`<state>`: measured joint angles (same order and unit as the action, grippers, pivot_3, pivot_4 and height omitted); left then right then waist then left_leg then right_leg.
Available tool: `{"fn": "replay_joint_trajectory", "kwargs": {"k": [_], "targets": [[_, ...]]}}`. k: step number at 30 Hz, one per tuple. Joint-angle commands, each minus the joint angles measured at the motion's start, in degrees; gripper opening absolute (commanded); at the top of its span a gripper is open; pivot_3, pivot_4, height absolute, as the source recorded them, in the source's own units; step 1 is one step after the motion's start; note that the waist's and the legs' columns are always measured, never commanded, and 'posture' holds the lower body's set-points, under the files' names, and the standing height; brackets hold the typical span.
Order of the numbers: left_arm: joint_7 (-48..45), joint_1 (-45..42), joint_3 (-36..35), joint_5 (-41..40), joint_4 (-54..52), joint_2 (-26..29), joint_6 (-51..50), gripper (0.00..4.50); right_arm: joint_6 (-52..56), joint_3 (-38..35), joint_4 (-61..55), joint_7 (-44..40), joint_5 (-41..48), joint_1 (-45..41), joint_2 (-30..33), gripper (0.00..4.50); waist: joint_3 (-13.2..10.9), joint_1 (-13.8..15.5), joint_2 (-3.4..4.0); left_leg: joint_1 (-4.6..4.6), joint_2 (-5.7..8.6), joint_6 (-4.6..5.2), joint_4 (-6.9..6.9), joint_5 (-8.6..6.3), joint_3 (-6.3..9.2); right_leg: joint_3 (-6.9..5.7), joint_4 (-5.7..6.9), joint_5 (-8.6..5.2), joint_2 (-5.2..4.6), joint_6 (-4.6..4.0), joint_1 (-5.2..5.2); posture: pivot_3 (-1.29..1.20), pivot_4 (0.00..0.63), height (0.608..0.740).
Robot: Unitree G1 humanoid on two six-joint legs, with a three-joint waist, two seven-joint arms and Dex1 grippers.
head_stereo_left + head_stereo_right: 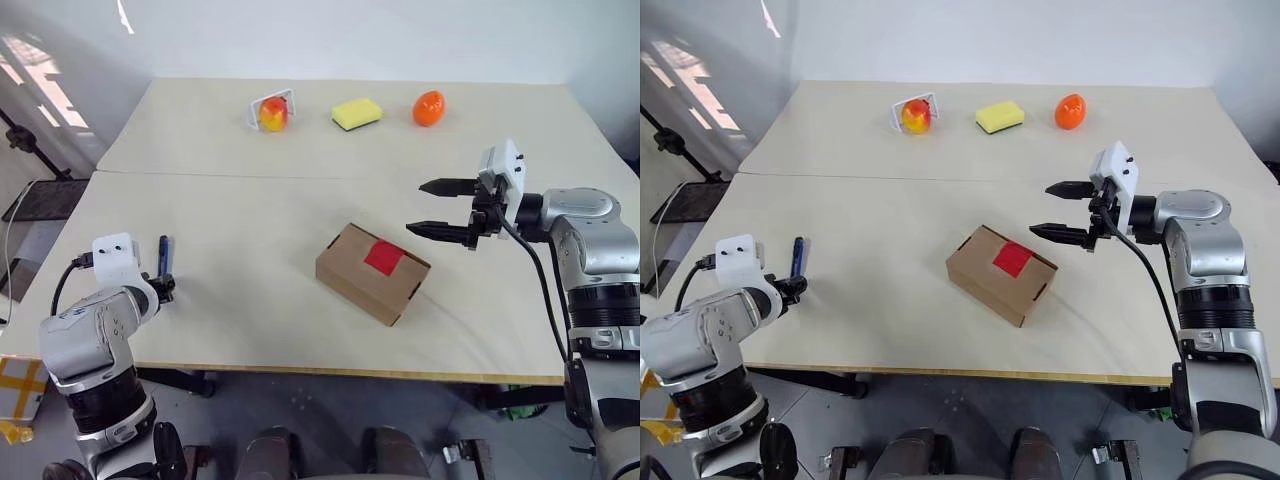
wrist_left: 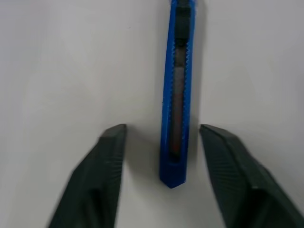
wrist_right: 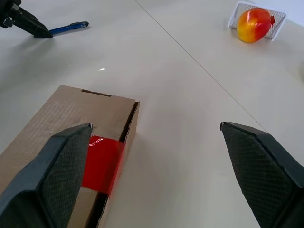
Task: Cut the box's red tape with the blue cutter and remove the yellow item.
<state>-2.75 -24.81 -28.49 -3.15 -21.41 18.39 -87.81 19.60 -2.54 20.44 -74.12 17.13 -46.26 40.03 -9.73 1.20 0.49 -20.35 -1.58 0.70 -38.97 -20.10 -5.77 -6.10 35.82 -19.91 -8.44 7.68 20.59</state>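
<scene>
Red tape (image 1: 384, 257) uncut, box (image 1: 372, 272) shut. Left pincer (image 2: 161, 142) half-open astride blue cutter (image 2: 176, 95), 9 o'clock of box, ungrasped. Right pincer (image 1: 443, 208) wide, empty.

Blue cutter (image 2: 177, 90) — far end cut off; the box (image 3: 71, 142) partly cropped

Box (image 1: 372, 273) matt brown cardboard; red tape (image 1: 383, 257) glossy; blue cutter (image 2: 176, 90) ridged plastic; table (image 1: 250, 220) smooth, pale.

Brown box (image 1: 372, 272); red tape (image 1: 384, 257); blue cutter (image 2: 176, 90); yellow sponge (image 1: 357, 113); orange fruit (image 1: 428, 108).
</scene>
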Motion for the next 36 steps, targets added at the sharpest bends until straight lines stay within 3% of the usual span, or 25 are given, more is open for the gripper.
{"fn": "replay_joint_trajectory", "kwargs": {"k": [1, 6, 7, 22, 26, 31, 36], "targets": [[-0.3, 2.0, 1.1, 0.2, 7.1, -0.1, -2.6, 1.64, 0.1, -0.6, -2.2, 0.1, 0.9, -0.6, 1.3, 4.50, 0.0, 0.0, 0.06, 0.02, -0.01, -0.01, 0.00, 0.00, -0.01, 0.01, 0.02, 0.00, 0.01, 0.00, 0.00, 0.00, 0.150, 0.740], [-0.9, 1.3, 1.1, -0.2, 8.6, 0.5, -2.1, 0.44, 0.3, -0.7, -2.3, 0.1, 0.8, -0.6, 1.5, 4.50, 0.1, -0.1, 0.19, 0.06, -0.04, -0.03, 0.00, 0.03, -0.03, 0.04, 0.04, 0.00, 0.02, 0.00, -0.01, 0.00, 0.150, 0.740], [-1.0, 1.3, 1.2, -0.2, 8.7, 0.6, -1.9, 0.37, 0.4, -0.8, -2.3, 0.1, 0.9, -0.7, 1.5, 4.50, 0.1, -0.1, 0.23, 0.06, -0.04, -0.03, 0.01, 0.03, -0.03, 0.05, 0.05, 0.00, 0.02, 0.00, 0.00, 0.00, 0.150, 0.740], [-5.6, 2.8, 5.1, -3.3, 4.0, 4.6, -3.2, 0.37, 0.5, -0.7, -2.6, 0.4, 0.9, -1.0, 1.3, 4.50, 0.2, -0.1, 0.29, 0.04, -0.04, -0.04, 0.04, 0.02, -0.03, 0.05, 0.02, 0.00, 0.02, 0.00, 0.01, 0.00, 0.150, 0.740], [-14.3, 7.5, 10.5, -9.8, -3.8, 11.3, -1.6, 0.37, 1.7, -0.7, -5.1, -0.2, 1.9, -1.2, 1.6, 4.50, 0.1, -0.6, 0.15, -0.05, -0.03, -0.04, 0.13, -0.01, -0.03, 0.05, -0.09, 0.00, 0.02, 0.00, 0.10, 0.00, 0.150, 0.740], [-25.8, 12.9, 10.7, -18.1, -11.7, 18.9, 3.1, 0.37, 3.9, 0.4, -10.4, -1.3, 2.5, -2.2, 2.6, 4.50, -0.1, -1.1, -0.06, -0.29, 0.00, -0.02, 0.24, -0.05, 0.19, 0.03, -0.31, 0.00, -0.02, -0.01, 0.15, 0.00, 0.150, 0.740], [-39.1, 18.6, 18.3, -19.3, -16.3, 33.5, 21.2, 0.37, 12.7, 5.6, -25.7, -0.9, 4.6, -1.1, 3.2, 4.50, -0.4, -1.4, -0.43, -1.13, -0.03, -0.03, 0.00, -0.06, 0.39, -0.06, -0.25, 0.00, 0.04, -0.02, 0.81, 0.00, 0.150, 0.740]]}}
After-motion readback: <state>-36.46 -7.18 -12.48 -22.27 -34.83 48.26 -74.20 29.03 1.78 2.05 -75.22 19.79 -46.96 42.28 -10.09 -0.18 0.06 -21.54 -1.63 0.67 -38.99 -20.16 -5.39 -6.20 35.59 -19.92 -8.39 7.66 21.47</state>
